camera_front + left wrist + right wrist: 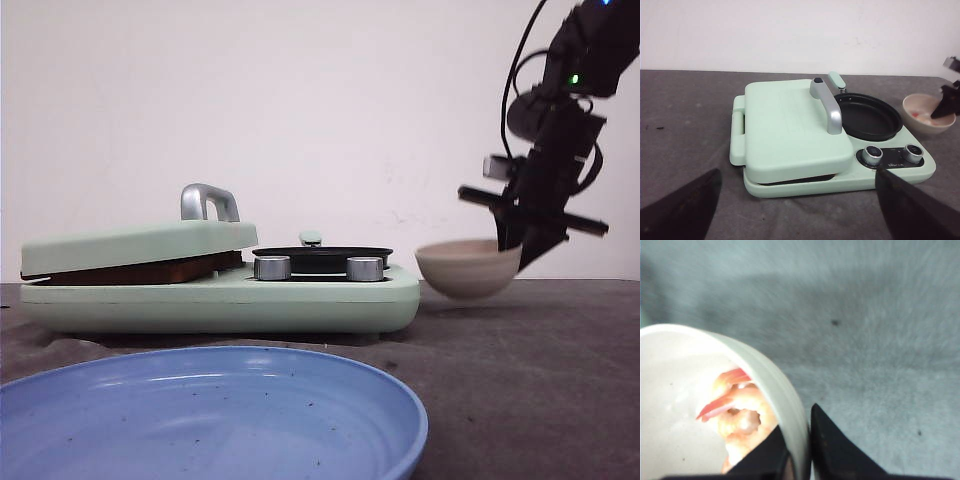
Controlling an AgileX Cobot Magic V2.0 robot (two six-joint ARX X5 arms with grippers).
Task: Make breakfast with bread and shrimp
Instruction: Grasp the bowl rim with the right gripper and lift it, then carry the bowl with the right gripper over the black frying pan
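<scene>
A: Where's the shrimp?

B: In the beige bowl, a few pinkish-orange pieces in its bottom. The right gripper has its jaws pinched on the bowl's rim, one inside, one outside, and the bowl seems lifted just off the worktop, beside the green breakfast maker.

A: So which step?

B: I'd say carrying the shrimp to the black frying pan. Next calls for moving the bowl over the pan and tipping it.

A: And the bread?

B: Not clearly visible; the maker's lid is down. The left gripper hangs back with jaws spread, holding nothing.
</scene>
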